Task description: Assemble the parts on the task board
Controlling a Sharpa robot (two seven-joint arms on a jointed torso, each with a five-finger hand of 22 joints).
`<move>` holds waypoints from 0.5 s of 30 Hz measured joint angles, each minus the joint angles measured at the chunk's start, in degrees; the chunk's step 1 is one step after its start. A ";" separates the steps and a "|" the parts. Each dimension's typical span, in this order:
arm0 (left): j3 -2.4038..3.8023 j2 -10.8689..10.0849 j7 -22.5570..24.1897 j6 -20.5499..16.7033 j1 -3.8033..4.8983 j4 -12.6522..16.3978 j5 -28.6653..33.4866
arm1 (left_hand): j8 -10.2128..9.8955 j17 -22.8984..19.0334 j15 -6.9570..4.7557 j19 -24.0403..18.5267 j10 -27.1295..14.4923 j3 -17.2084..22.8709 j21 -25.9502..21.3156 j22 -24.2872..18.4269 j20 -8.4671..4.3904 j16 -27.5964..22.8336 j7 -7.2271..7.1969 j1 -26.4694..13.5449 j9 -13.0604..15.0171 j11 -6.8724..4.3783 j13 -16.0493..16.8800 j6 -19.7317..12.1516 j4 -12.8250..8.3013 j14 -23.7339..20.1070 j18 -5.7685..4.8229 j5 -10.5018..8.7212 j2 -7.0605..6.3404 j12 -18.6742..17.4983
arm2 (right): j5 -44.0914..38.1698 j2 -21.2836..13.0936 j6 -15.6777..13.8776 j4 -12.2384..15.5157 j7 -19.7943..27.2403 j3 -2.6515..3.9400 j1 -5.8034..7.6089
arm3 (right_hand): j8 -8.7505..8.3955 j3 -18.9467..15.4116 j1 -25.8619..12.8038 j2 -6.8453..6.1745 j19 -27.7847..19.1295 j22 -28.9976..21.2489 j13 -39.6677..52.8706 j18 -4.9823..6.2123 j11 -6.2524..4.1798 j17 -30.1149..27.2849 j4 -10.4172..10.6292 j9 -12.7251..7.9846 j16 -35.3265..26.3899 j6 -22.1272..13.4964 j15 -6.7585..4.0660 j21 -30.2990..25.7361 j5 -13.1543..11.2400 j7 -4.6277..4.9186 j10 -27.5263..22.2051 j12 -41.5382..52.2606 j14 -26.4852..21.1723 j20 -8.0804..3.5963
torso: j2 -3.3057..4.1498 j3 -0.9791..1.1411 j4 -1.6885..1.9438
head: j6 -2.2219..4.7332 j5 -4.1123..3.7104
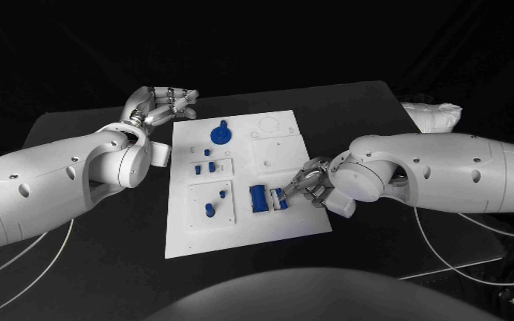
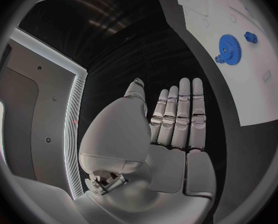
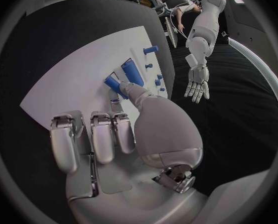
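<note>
- Right hand (image 1: pixel 307 185) sits at the near-right part of the white board (image 1: pixel 305 221), thumb touching a blue block (image 1: pixel 258 198); the other fingers look curled in beside it. Can't tell whether the block is pinched or just touched.
- In the right wrist view the thumb tip rests on the end of a long blue bar (image 3: pixel 113 84), with a second bar (image 3: pixel 131 72) lying parallel just beyond it on the board.
- Left hand (image 1: pixel 163 105) hovers off the board's far-left corner, fingers straight and side by side, holding nothing, palm over bare black table (image 1: pixel 353 94).
- Blue gear (image 1: pixel 220 134) w/ a small cog (image 2: pixel 250 37) lies on the far part of the board; small blue pegs (image 1: pixel 205 168) stand in the left-hand panels.
- Judgement: step in hand is seating the blue block at the board's near-right. To do it well: keep the block square to its slot, press straight down, avoid sliding it sideways.
- Risk, prob.: thumb push alone may skew the block; left hand could steady the board edge.
</note>
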 measured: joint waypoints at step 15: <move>0.00 0.03 -0.05 0.02 0.00 0.00 -0.10 | 0.00 0.00 0.00 0.00 0.00 0.00 0.00 0.01 0.00 0.00 0.00 0.00 0.00 0.00 0.00 0.00 0.00 0.00 0.00 0.00 0.00 0.00 | -0.62 0.53 -0.02 -0.08 -1.01 0.02 0.04 | -1.04 -0.86 -0.24 -0.18 0.00 -0.01 -0.01 0.00 0.81 0.00 0.21 -1.14 0.00 -1.49 0.22 0.00 -0.47 1.05 0.01 0.00 -0.20 0.00 | 0.01 -0.01 0.01 | 0.00 0.04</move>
